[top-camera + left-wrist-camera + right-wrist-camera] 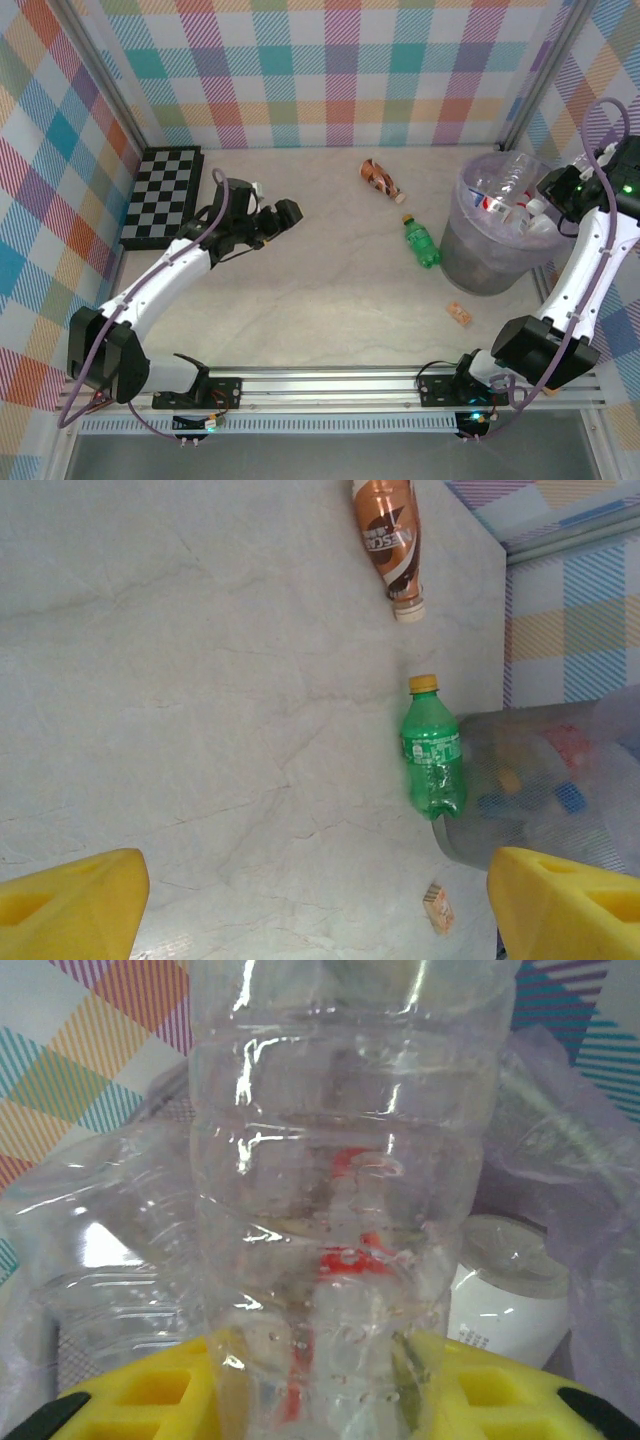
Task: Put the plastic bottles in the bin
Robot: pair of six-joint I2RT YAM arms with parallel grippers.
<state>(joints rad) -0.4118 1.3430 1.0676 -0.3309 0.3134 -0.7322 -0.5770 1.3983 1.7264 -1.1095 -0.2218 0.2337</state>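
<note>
**Clear bottle held over the bin, two bottles on the table**

Well to the left of the bin (482, 262), at the far left of the table (330, 300), lies the flat chessboard (163, 195). Between it and the bin, though much nearer the board, the left gripper (272, 208) hangs over bare tabletop. In the left wrist view the left gripper (320, 905) has its yellow fingers (70, 900) spread wide apart with nothing between them.

Closer to the bin, left of it and toward the back wall, the brown-wrapped bottle (381, 178) lies on its side, clear of the bin (500, 780), its cap pointing toward the green bottle (433, 750). The green bottle (421, 242) lies just beside the bin's left wall, touching it or very nearly, its yellow cap turned toward the brown-wrapped bottle (390, 535). A small tan piece (459, 314) sits in front of the bin, near its base; it shows beside the bin in the left wrist view too (438, 908).

The bin itself holds several bottles inside its purple bag (478, 165). Over its right rim the right gripper (552, 192) grips a clear bottle (508, 172) above the opening. In the right wrist view the right gripper (315, 1385) is clamped on the clear bottle (340, 1190), a yellow pad (500, 1390) pressed against each side, and a white-capped bottle (505, 1295) lies below in the bin.
</note>
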